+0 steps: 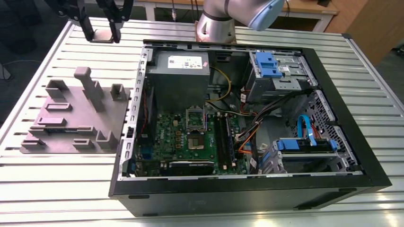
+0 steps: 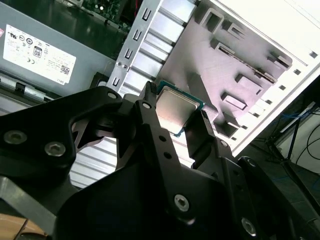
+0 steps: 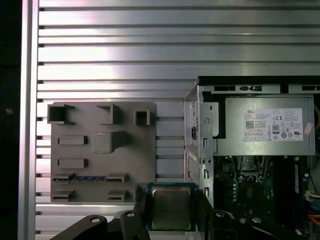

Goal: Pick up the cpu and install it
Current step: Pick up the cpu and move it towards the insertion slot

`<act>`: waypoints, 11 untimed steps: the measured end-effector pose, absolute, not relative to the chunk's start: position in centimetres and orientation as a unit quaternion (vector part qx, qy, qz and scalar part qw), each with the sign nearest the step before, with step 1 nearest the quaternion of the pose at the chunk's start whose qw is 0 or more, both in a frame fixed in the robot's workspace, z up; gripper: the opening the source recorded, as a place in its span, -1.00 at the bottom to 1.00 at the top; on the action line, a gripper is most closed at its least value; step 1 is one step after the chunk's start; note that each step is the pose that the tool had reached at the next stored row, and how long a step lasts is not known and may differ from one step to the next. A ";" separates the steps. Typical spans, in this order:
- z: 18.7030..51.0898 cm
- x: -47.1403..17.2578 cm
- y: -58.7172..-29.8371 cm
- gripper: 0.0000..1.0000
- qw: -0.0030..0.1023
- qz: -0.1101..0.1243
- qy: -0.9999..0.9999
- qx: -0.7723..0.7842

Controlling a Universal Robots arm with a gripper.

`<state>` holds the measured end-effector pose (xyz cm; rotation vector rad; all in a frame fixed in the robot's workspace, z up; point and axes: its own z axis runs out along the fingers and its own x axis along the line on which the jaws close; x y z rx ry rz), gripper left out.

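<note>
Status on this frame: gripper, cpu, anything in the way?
Gripper jaws shut on the cpu. Cpu held above the slatted table, outside the computer case. Nothing seen blocking the open case.

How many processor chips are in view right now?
1. The cpu is clamped in the gripper over the slatted table, beside the open computer case. Others could be hidden inside the case.

Tabletop: carries a block plate and a computer case, side by side.
Block plate: at the exterior view's left.
Computer case: at the exterior view's right, open side up.
Power supply: inside the case, behind the motherboard.
Claw: over the tabletop behind the plate, gripping the cpu.
</note>
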<state>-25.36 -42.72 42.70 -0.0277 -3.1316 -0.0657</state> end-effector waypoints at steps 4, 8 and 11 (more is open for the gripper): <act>42.7 -25.1 -42.7 -0.06 0.005 -0.021 -1.000 -0.009; 42.7 -25.0 -42.7 -0.06 0.005 -0.021 -1.000 -0.009; 42.7 -25.0 -42.7 -0.06 0.005 -0.021 -1.000 -0.009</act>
